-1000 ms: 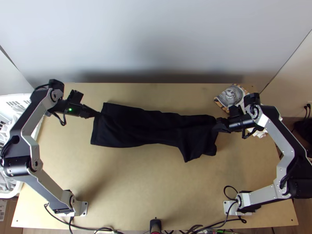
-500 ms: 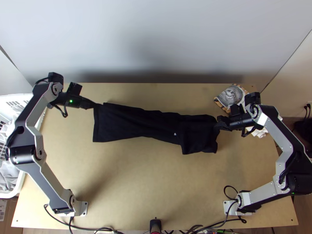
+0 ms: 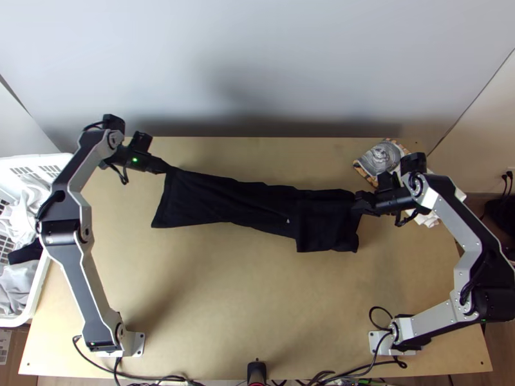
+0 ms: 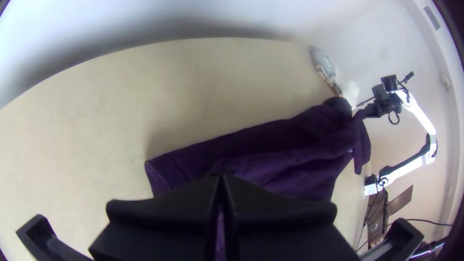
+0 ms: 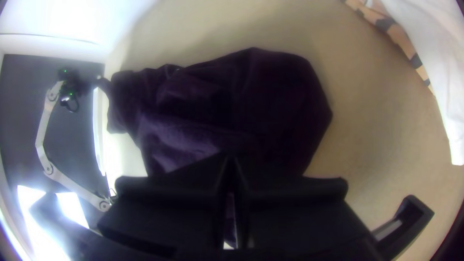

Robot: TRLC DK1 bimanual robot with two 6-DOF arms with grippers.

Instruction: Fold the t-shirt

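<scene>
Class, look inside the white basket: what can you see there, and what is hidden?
White cloth, a black cloth and grey cloth show inside the basket. Whatever lies beneath them is covered.

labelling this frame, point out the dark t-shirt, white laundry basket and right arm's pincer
dark t-shirt (image 3: 328, 222), top view, its right end
white laundry basket (image 3: 37, 302), top view, its rim
right pincer (image 5: 231, 162), right wrist view, between its fingertips

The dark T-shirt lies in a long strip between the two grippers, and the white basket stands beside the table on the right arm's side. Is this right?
Not entirely: the top view shows the white basket on the left arm's side of the table. The dark T-shirt does lie in a long strip between the left gripper and the right gripper.
</scene>
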